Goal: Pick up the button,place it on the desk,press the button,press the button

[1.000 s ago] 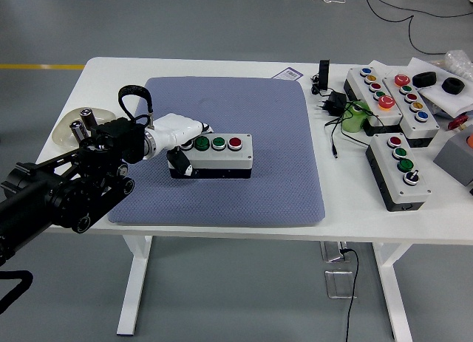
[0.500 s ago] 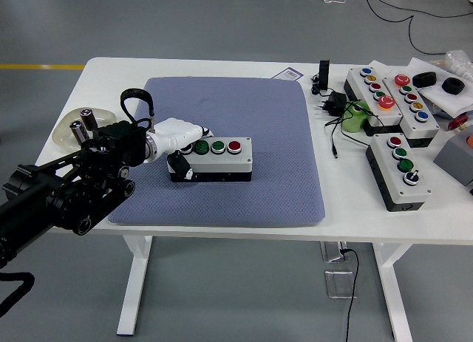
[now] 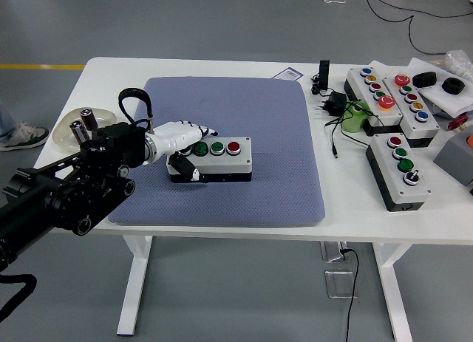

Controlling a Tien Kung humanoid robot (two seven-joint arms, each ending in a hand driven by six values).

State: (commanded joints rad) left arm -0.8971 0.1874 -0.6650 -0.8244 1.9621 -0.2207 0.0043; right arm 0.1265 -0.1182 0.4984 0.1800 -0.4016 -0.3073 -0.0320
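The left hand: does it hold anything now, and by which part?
The left hand holds nothing now; it is open at the button box's left end, fingers over the top and thumb on the front side.

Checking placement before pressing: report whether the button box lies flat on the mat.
Flat: the button box rests level on the blue mat, buttons facing up.

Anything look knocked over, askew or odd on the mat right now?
Nothing stands out. The button box sits flat on the blue mat, roughly square to it, with the left hand over its left end. The spare boxes lie beyond the mat's right edge.
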